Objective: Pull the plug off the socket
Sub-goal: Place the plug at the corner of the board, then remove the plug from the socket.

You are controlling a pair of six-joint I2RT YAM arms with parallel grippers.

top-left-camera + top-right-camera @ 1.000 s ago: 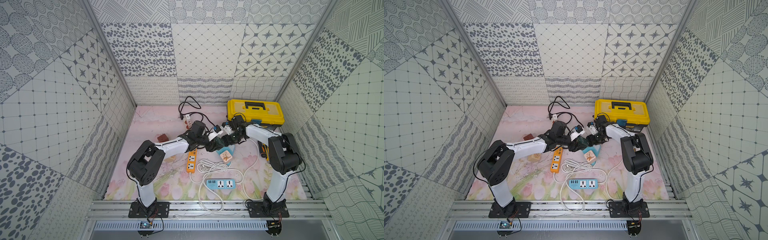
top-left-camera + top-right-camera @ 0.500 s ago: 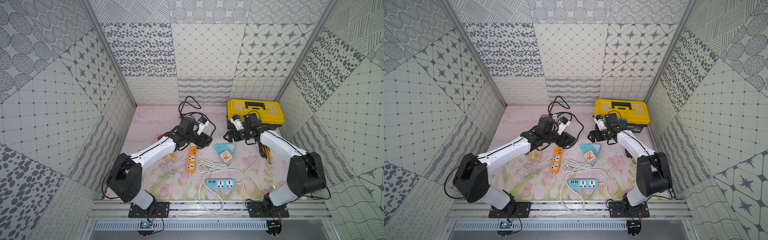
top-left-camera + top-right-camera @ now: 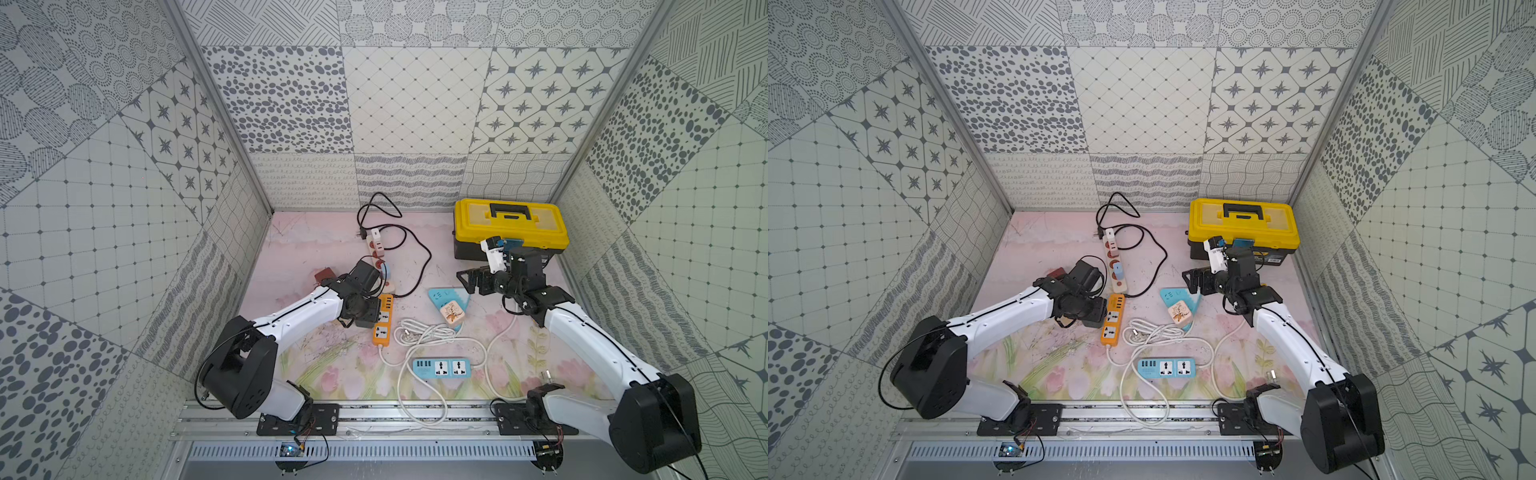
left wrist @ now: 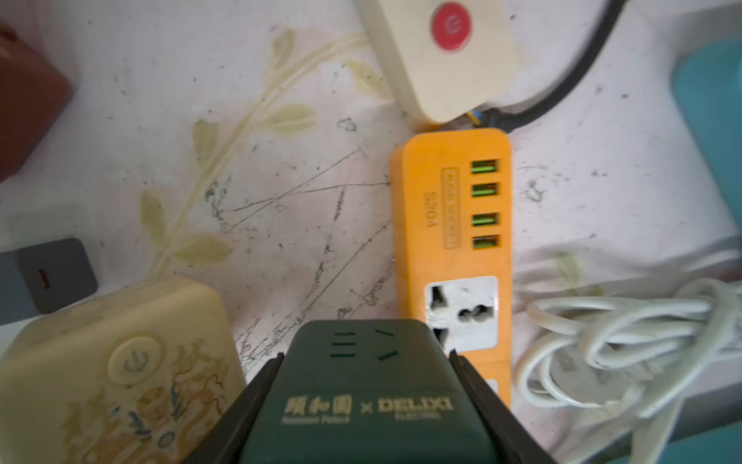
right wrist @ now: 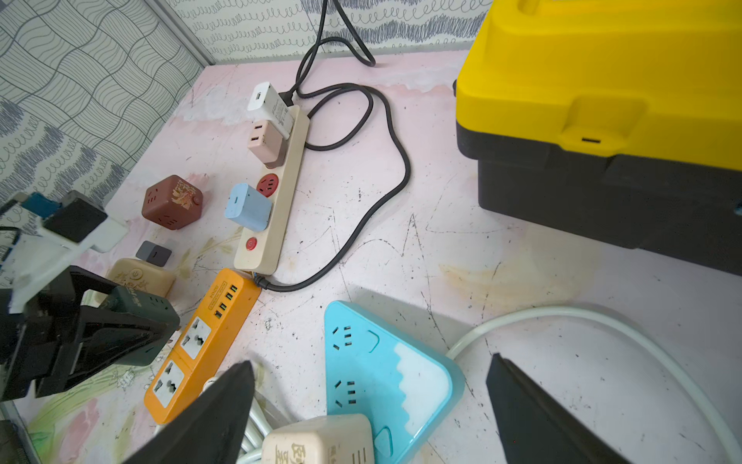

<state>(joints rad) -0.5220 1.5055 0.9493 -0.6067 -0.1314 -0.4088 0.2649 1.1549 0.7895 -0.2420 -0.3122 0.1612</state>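
- The left gripper [image 4: 363, 355] is clamping the dark green cube socket [image 4: 361, 405] between both fingers, just beside the orange power strip [image 4: 449, 225].
- The right gripper [image 5: 369, 361] is standing spread wide and empty, hovering over the teal triangular socket [image 3: 446, 297] in front of the yellow toolbox [image 3: 509, 224].
- One second earlier both grippers were meeting at the middle of the mat [image 3: 332, 249]; they are now sitting well apart.
- The grey plug [image 5: 153, 253] is lying on the mat between the brown cube [image 5: 172, 201] and the beige cube [image 5: 136, 277], apart from the green socket.
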